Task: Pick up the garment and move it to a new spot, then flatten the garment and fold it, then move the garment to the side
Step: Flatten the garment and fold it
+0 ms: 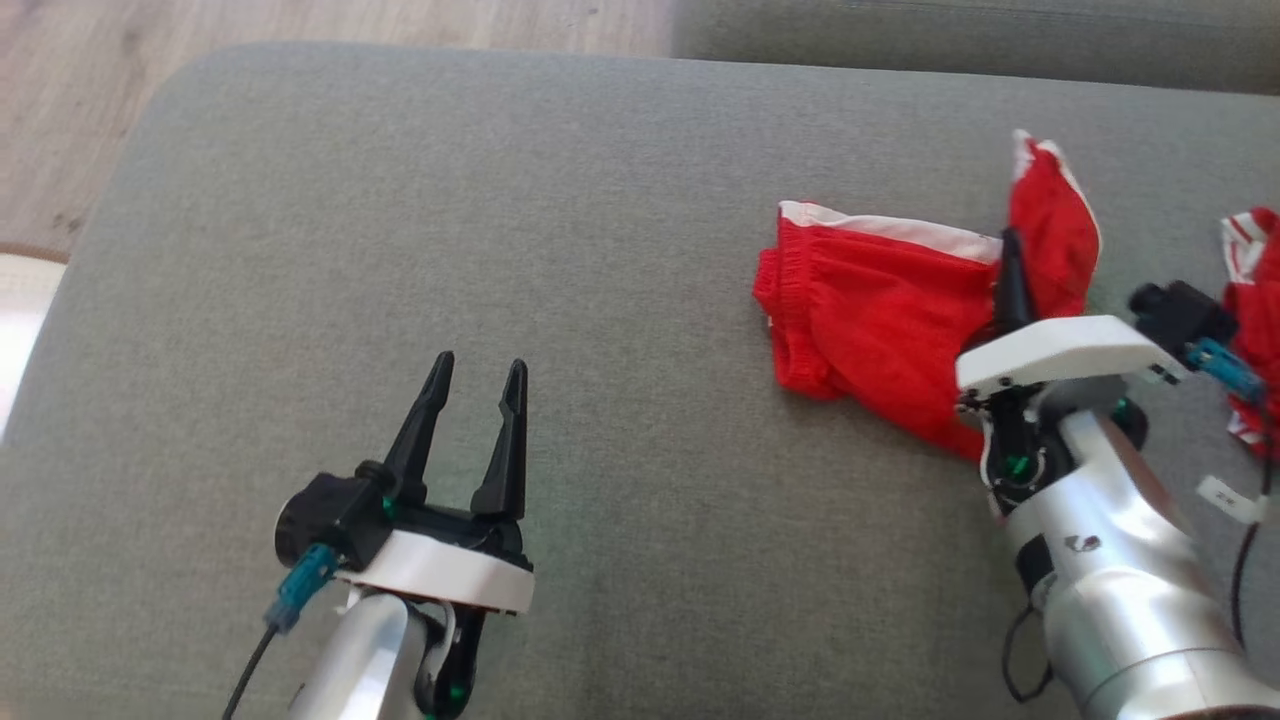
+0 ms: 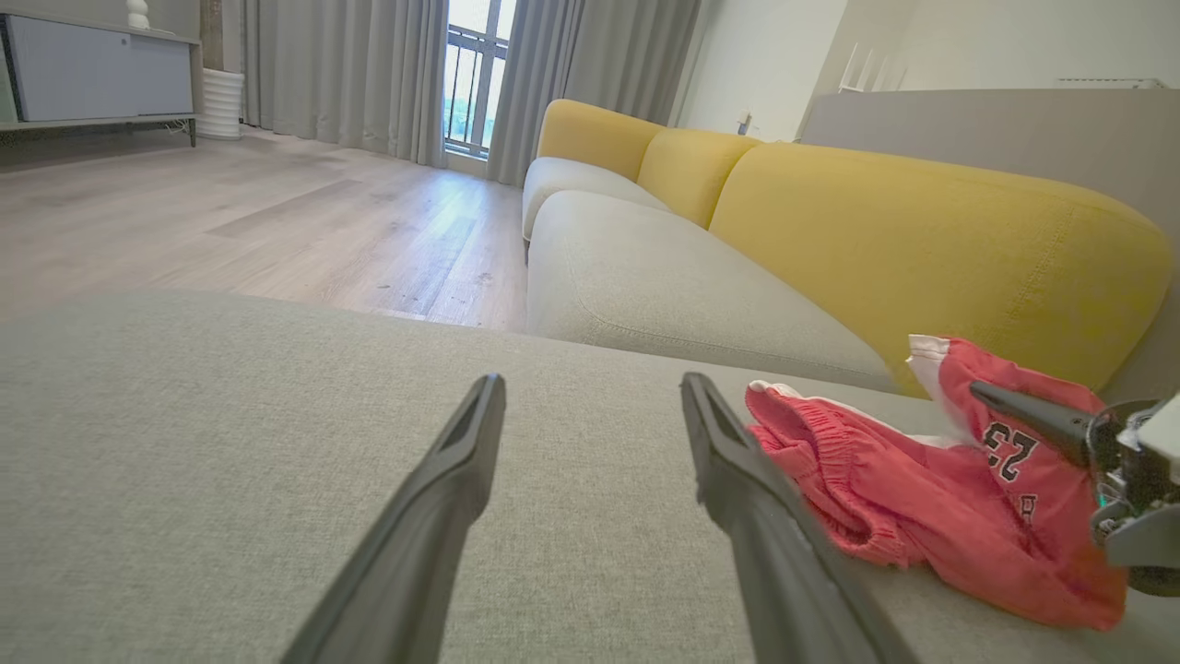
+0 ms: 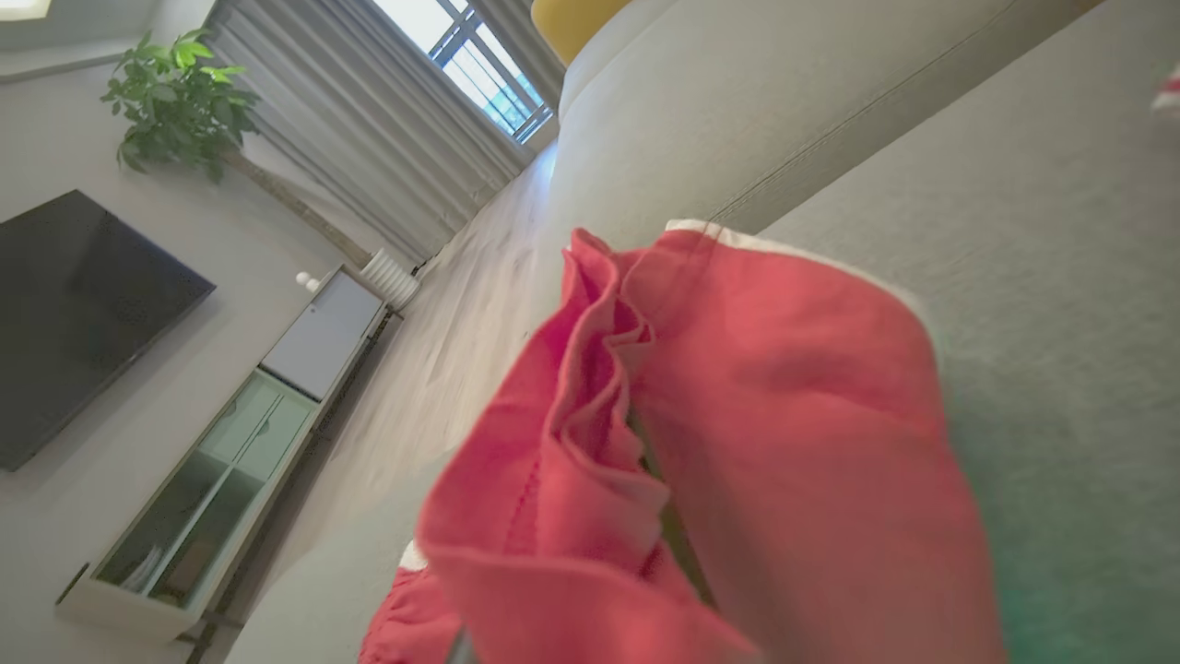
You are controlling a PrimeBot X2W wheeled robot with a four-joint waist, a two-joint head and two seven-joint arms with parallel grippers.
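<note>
The garment (image 1: 870, 310) is a pair of red shorts with white trim, lying folded lengthwise on the right part of the grey cushion (image 1: 600, 200). My right gripper (image 1: 1010, 250) is shut on its right edge and holds a flap of the cloth raised above the rest. In the right wrist view the red fabric (image 3: 737, 415) bunches close over the fingers and hides them. The left wrist view shows the shorts (image 2: 885, 498), with a number printed on the raised flap, and the right gripper (image 2: 986, 392). My left gripper (image 1: 480, 365) (image 2: 590, 387) stands open above bare cushion, well left of the garment.
Another red and white cloth (image 1: 1255, 300) lies at the right edge. A wooden floor (image 1: 300, 20) lies beyond the cushion's far left corner. A sofa with yellow backrests (image 2: 922, 240) stands behind the cushion, with a low cabinet (image 3: 230, 480) and a television along the wall.
</note>
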